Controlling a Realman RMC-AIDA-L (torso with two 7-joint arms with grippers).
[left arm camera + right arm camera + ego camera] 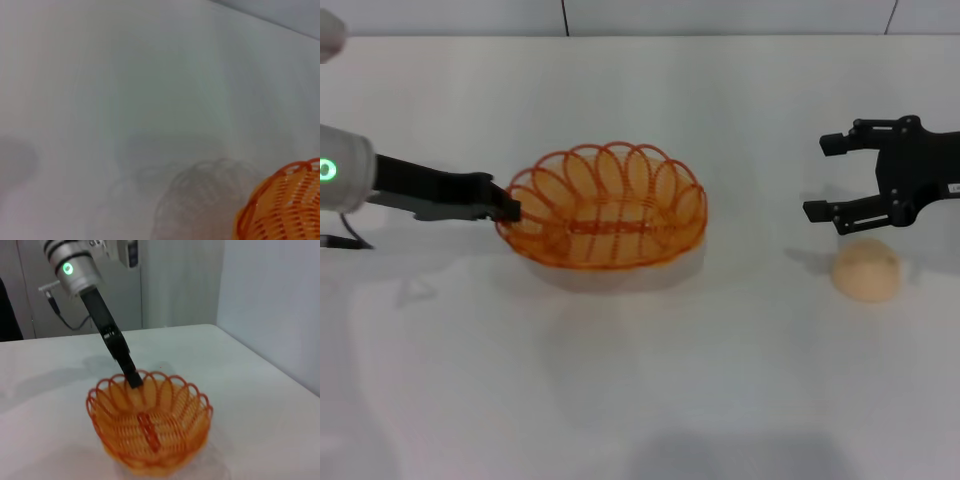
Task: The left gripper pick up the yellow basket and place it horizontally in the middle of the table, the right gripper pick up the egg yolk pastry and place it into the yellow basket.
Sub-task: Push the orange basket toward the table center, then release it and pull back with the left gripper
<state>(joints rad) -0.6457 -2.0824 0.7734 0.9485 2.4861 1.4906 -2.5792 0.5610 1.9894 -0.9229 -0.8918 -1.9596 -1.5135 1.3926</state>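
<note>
The yellow basket (605,207) is near the middle of the white table (640,380), long side running left to right. My left gripper (508,208) comes in from the left and is shut on the basket's left rim. The right wrist view shows that same left gripper (133,380) pinching the rim of the basket (150,425). Only an edge of the basket (285,207) appears in the left wrist view. The egg yolk pastry (866,268) lies on the table at the right. My right gripper (830,178) hangs open just behind and above it, holding nothing.
A pale shadow (620,275) lies under the basket's front edge. The table's back edge meets a wall (640,15). Bare white tabletop (760,250) separates the basket from the pastry.
</note>
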